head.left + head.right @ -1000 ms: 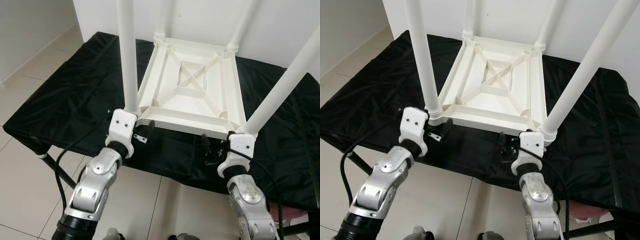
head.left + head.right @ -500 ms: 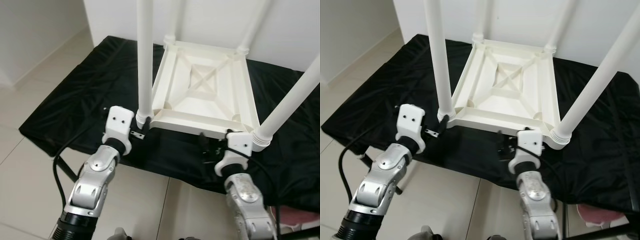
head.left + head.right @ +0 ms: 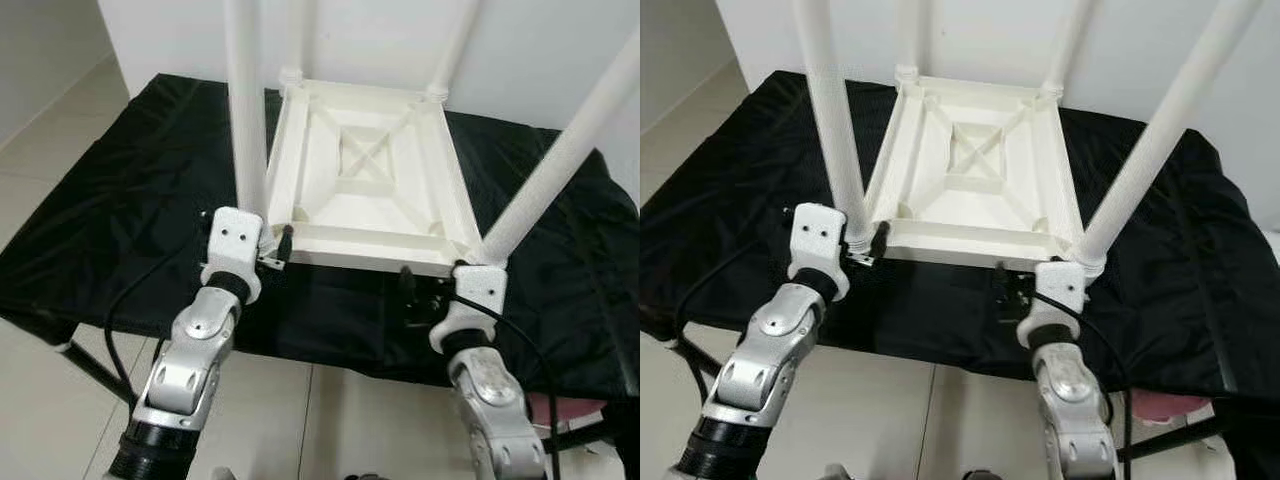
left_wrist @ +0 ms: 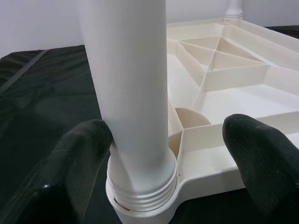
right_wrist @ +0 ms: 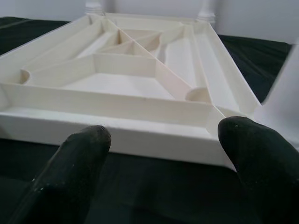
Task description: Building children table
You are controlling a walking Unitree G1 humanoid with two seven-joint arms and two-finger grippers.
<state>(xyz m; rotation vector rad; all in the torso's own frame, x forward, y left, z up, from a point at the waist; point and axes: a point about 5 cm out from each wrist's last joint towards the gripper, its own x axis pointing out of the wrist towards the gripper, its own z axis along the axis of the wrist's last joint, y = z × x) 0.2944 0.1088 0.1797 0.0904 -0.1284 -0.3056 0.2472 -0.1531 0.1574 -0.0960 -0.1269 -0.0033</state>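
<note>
A white plastic children's table [image 3: 365, 170] lies upside down on a black-covered bench [image 3: 130, 200], with its legs pointing up. My left gripper [image 3: 277, 245] is open at the near-left leg [image 3: 245, 110]. In the left wrist view one finger [image 4: 86, 149] rests against the leg's threaded base [image 4: 140, 186] and the other stands well off, beside the tabletop's rim. My right gripper [image 3: 412, 295] is open and points at the near rim [image 5: 117, 126], just left of the near-right leg [image 3: 560, 160]. Nothing lies between its fingers [image 5: 84, 149].
The bench's front edge [image 3: 330, 355] lies just before my wrists, with tiled floor [image 3: 40, 400] below. A white wall [image 3: 560, 40] is close behind the far legs. A pink object [image 3: 575, 408] sits low at the right. Black cables [image 3: 125, 300] trail from both arms.
The camera has swung, so the whole scene has shifted in the picture. Both grippers stay at the table's near corners, and the left fingers now show beside the near-left leg's base.
</note>
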